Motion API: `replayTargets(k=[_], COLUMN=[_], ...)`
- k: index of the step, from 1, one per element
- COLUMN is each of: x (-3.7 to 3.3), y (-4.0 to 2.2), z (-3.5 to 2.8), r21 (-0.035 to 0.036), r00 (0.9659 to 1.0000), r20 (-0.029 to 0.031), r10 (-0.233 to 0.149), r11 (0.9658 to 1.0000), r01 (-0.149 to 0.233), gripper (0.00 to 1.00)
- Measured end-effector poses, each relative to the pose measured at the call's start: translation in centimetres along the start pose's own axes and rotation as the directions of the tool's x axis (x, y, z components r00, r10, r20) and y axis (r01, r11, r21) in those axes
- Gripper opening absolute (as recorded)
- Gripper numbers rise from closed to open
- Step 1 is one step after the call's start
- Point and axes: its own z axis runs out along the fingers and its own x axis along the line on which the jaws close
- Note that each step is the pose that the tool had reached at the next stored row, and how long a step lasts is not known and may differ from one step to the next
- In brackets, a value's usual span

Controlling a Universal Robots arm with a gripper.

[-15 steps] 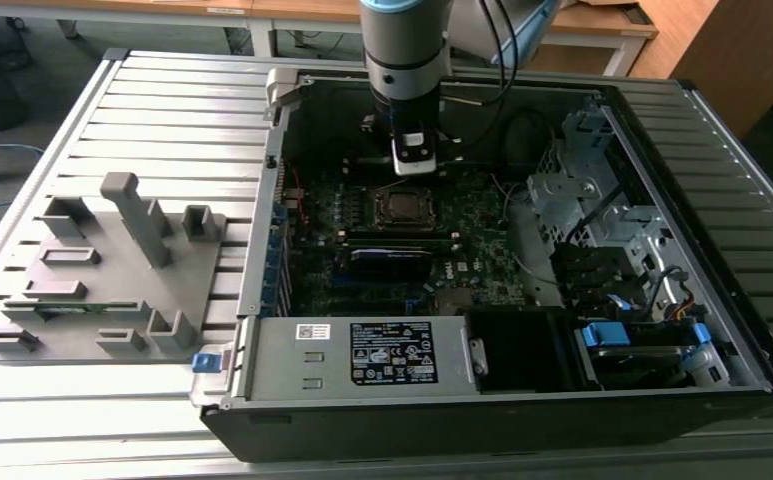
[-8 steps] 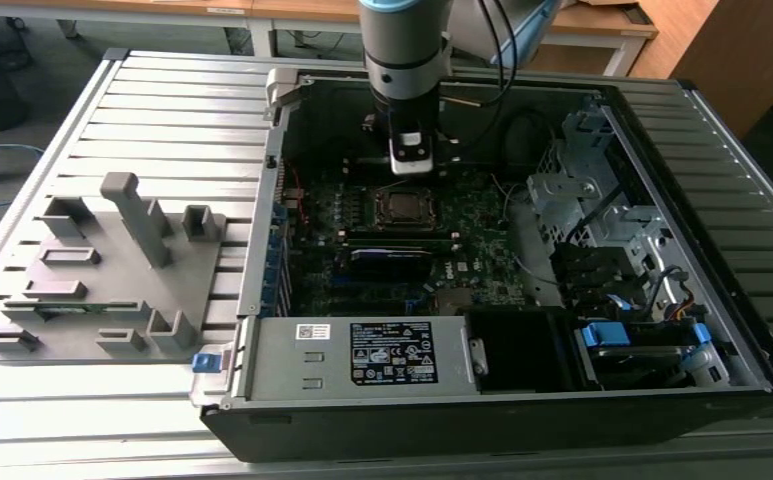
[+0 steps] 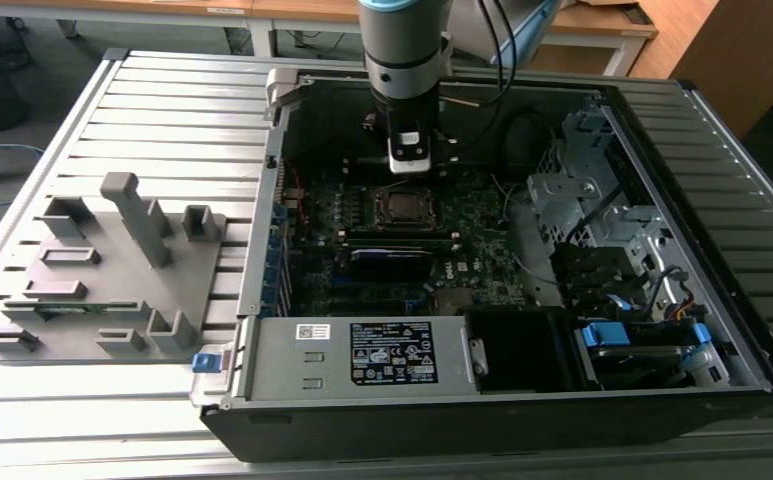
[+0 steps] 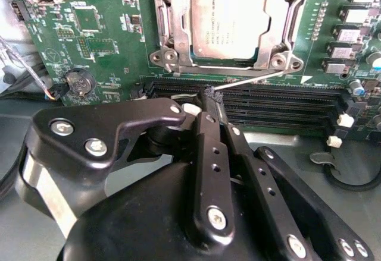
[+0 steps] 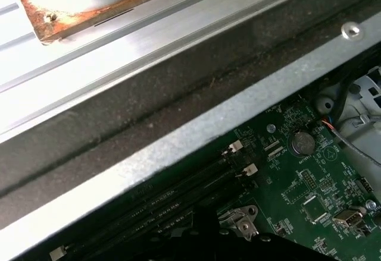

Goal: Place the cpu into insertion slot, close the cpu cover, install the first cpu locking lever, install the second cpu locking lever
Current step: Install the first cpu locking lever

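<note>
Fig.: cpu socket area, arm over open PC case. I am viewing the gripper (image 3: 409, 160) hanging just behind the insertion slot (image 3: 400, 207), mid-board in the exterior view. The computer case (image 3: 359, 430) is lying on a slatted table (image 3: 159, 100), with a grey fixture tray (image 3: 106, 270) to the exterior view's left.

In the second wrist view the cpu (image 4: 226, 20) is sitting flat in the socket, metal top facing the camera. One edge is cut off by the frame, so I cannot tell its long axis. The cpu cover (image 4: 168, 29) is lying flat around it.

The gripper (image 4: 211, 97) is showing its fingers (image 4: 205, 148) closed together, tips touching the free end of a thin silver locking lever (image 4: 256, 79). I cannot tell whether the rod is pinched between them. The rod's long axis is running along the socket edge nearest the memory slots (image 4: 280, 103), approx. parallel to them, pointing from the tips twd. a socket corner.
</note>
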Motion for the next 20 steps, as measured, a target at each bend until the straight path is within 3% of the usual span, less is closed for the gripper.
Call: replayTargets(k=[7, 20], x=[0.03, 0.05], y=[-0.11, -0.19], z=[0.45, 0.74], r21=[-0.0007, -0.0004], r00=[1.0000, 1.0000], r20=[0.0010, 0.0012], r10=[0.000, 0.000], r11=[1.0000, 1.0000], r01=[0.000, 0.000], gripper=[0.11, 0.11])
